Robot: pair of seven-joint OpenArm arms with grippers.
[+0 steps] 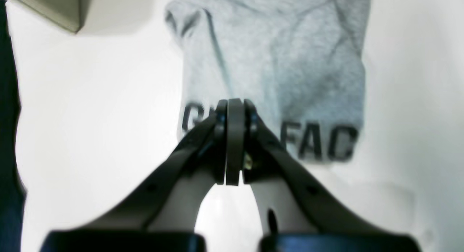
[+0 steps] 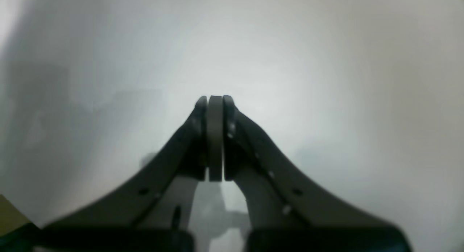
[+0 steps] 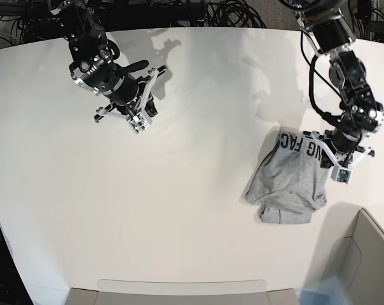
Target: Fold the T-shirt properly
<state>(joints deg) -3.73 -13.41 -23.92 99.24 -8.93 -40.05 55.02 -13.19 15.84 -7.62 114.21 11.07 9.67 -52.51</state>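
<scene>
The T-shirt (image 3: 286, 187) lies bunched in a loose fold on the white counter (image 3: 179, 210), well to the right and toward the near side in the base view, with a strip of black lettering showing along its far edge. Just beside that lettered edge sits the left gripper (image 3: 332, 159); the right gripper (image 3: 140, 109) is far off at the far left, over bare counter.

The left wrist view adds what the base view cannot — the left gripper (image 1: 235, 110) has its fingers (image 1: 221, 136) pressed together with nothing between them, and the T-shirt (image 1: 275, 63) spreads beyond the tips, the letters "FAC" readable on it. A pale box corner (image 1: 54, 9) shows at its upper left.

The right wrist view shows only blurred counter (image 2: 326, 81) — and the right gripper (image 2: 215, 103), fingers (image 2: 201, 136) likewise closed and empty.
</scene>
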